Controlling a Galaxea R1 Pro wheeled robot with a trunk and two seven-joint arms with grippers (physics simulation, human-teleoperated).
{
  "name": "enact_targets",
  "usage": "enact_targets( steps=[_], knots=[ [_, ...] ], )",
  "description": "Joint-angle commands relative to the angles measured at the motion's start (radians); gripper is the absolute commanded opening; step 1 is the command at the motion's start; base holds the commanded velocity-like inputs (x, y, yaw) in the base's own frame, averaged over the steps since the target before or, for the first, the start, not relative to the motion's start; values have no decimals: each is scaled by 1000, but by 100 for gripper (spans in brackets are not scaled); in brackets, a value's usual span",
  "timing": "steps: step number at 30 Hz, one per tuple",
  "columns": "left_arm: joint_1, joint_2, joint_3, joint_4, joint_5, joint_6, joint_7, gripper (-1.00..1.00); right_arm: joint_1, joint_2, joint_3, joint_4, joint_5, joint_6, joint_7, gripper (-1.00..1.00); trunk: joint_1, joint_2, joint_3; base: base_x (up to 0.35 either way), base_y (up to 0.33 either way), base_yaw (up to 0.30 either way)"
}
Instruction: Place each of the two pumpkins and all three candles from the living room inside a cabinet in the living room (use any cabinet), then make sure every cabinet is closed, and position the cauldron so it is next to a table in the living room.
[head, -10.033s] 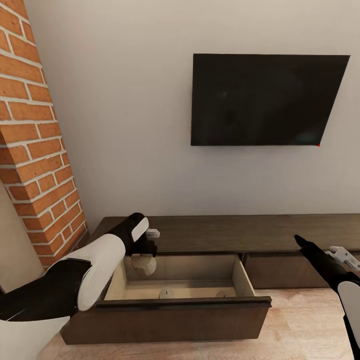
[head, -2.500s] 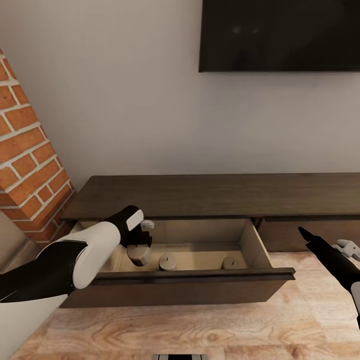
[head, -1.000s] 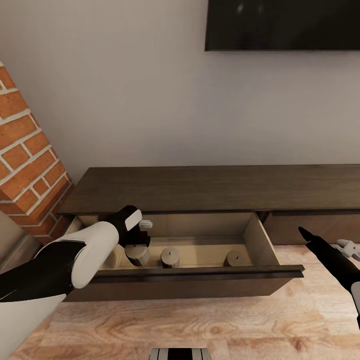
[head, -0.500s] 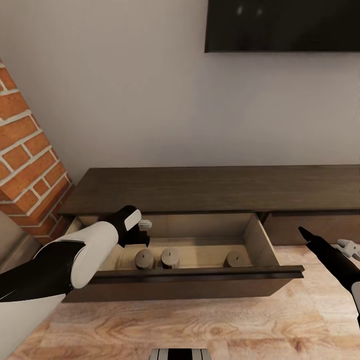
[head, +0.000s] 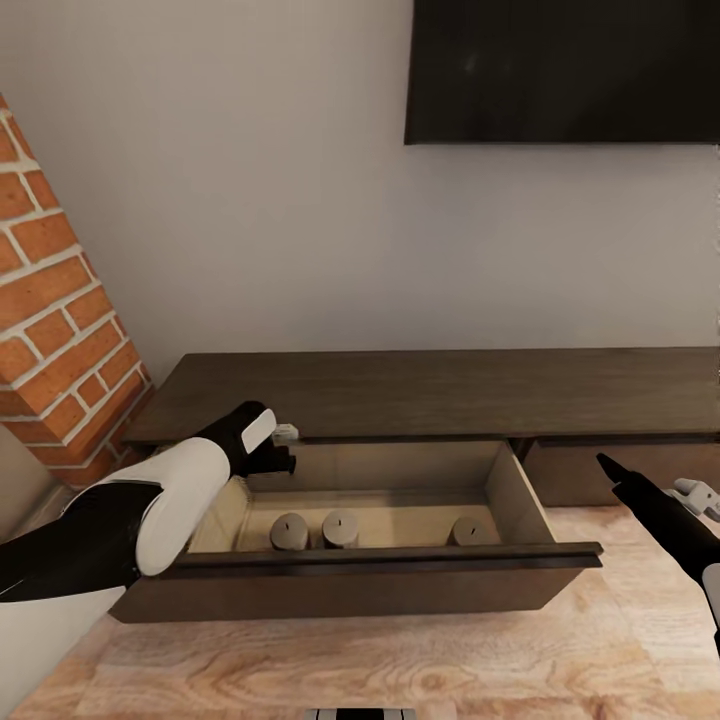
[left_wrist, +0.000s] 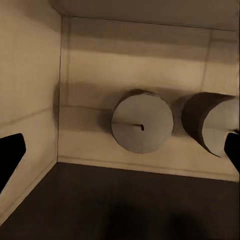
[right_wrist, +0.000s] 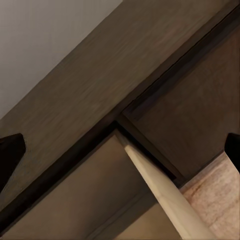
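The long dark brown cabinet (head: 440, 390) has its left drawer (head: 360, 585) pulled out, showing a pale wood interior. Three grey-brown candles stand upright on the drawer floor: one at the left (head: 289, 531), one right beside it (head: 340, 528), and one apart at the right (head: 468, 530). My left gripper (head: 272, 461) hangs open above the drawer's back left corner, over the left candle (left_wrist: 142, 127), with nothing between its fingers. My right gripper (head: 608, 468) is open in the air just right of the drawer, empty. The pumpkins, cauldron and table are out of view.
A red brick fireplace column (head: 50, 330) rises at the left, close to my left arm. A wall TV (head: 560, 70) hangs above the cabinet. A shut drawer front (head: 620, 470) lies right of the open one. Light wood plank floor (head: 400, 660) runs in front.
My left gripper has let go of the left candle, which now stands free in the drawer, and has risen above it. The head camera has tilted slightly. The right arm is still.
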Motion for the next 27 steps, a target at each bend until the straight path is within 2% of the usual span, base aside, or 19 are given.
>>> enact_targets(
  steps=[1, 12, 15, 17, 27],
  knots=[
    [0, 0, -1, -4, 12, -19, 7, 100, 0, 0, 0, -2, -10, 4, -9, 100, -1, 0, 3, 0, 0, 0],
    [0, -9, 3, -6, 15, -64, 3, 100, 0, 1, 1, -2, -3, 2, -9, 100, -6, 3, 46, 0, 0, 0],
    [0, -10, 2, -2, 14, -124, 2, 100, 0, 1, 1, -2, -3, 1, -9, 100, -7, 3, 57, 0, 0, 0],
    [0, -11, 2, -1, 14, -139, 1, 100, 0, 1, 1, -2, -3, 1, -9, 100, -8, 4, 65, 0, 0, 0],
    [1, -61, 3, 1, 13, -169, 1, 100, 0, 2, 1, 0, -1, -6, -11, 100, -12, 6, 104, 0, 0, 0]
  ],
)
